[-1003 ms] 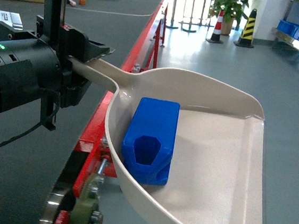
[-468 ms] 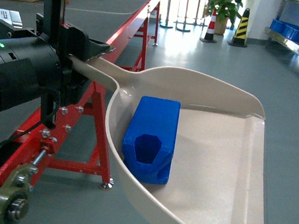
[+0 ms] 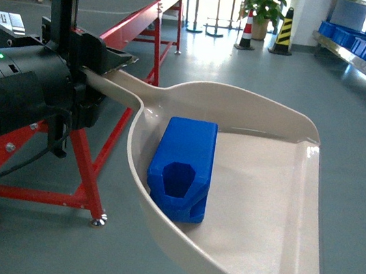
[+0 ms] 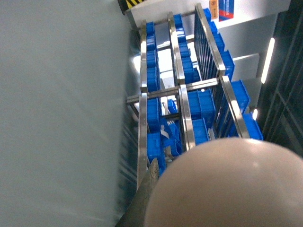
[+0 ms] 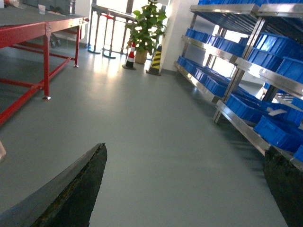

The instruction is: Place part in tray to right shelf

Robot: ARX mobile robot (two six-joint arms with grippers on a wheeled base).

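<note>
**Left gripper carries the tray with the part aboard**

Left gripper (image 3: 104, 79) is pinched on the tray's handle (image 3: 119, 88), its black body filling the 9 o'clock side of the head view, wrist roughly level and pointing toward 3 o'clock. The tray (image 3: 280, 206) hangs out from it, its handle running up to 10 o'clock and its flat open front edge leaving the frame at 5 o'clock.

The part (image 3: 183, 170) lies inside the tray against the curved rim on the 9 o'clock side. Its long axis runs from about 12 to 6 o'clock, slightly tilted, with the hexagonal hollow facing the camera at the 6 o'clock end. To the part's 3 o'clock side the tray floor is bare.

In the left wrist view the tray's rounded underside (image 4: 227, 189) fills the 5 o'clock corner, and beyond it stands the right shelf (image 4: 182, 94) with steel rails and blue crates (image 4: 201, 101).

The right gripper (image 5: 184, 189) is spread wide: one dark finger (image 5: 71, 189) sits at 7 o'clock and the other at 4 o'clock in the right wrist view, with grey floor (image 5: 142, 123) between them. The shelf stands along the 3 o'clock side, a red-framed table (image 5: 28, 33) at 10 o'clock, and open floor runs between them toward a potted plant (image 5: 149, 23) and traffic cones (image 5: 130, 54) at 12 o'clock.
</note>
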